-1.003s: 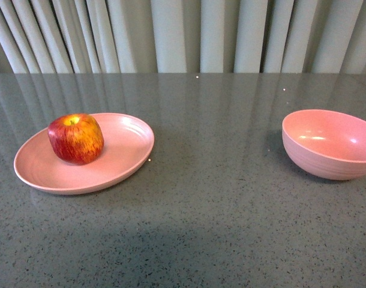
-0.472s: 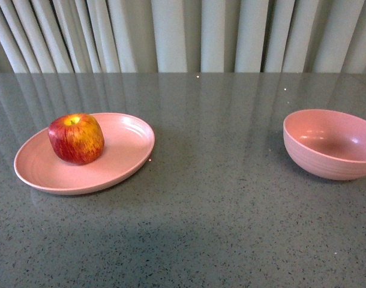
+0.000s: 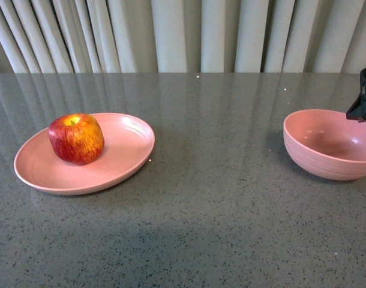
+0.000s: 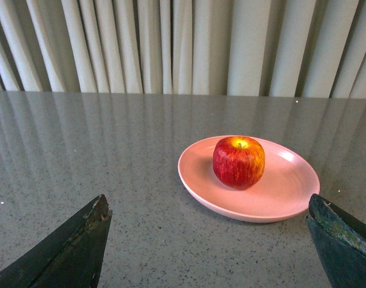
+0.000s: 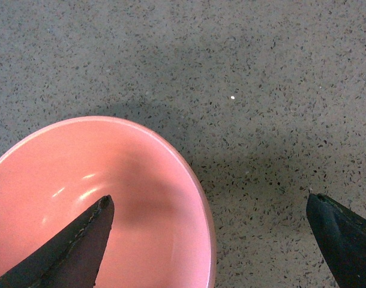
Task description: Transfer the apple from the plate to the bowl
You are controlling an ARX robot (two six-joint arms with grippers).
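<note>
The red apple (image 3: 76, 138) with yellow streaks sits on the shallow pink plate (image 3: 126, 153) at the left of the table. It also shows in the left wrist view (image 4: 238, 162) on the plate (image 4: 285, 192). My left gripper (image 4: 210, 207) is open and empty, low over the table, short of the plate. The deep pink bowl (image 3: 327, 147) stands at the right and is empty. My right gripper (image 5: 210, 207) is open above the bowl's rim (image 5: 201, 198), one finger over the bowl's inside. A black part of the right arm (image 3: 364, 99) shows at the front view's right edge.
The table is a grey speckled top (image 3: 219, 198). Pale pleated curtains (image 3: 183, 33) hang behind its far edge. The plate and bowl stand well apart, with bare table between them.
A black part of my right arm has come into the front view at the right edge, above the bowl. The apple, plate and bowl have not moved.
</note>
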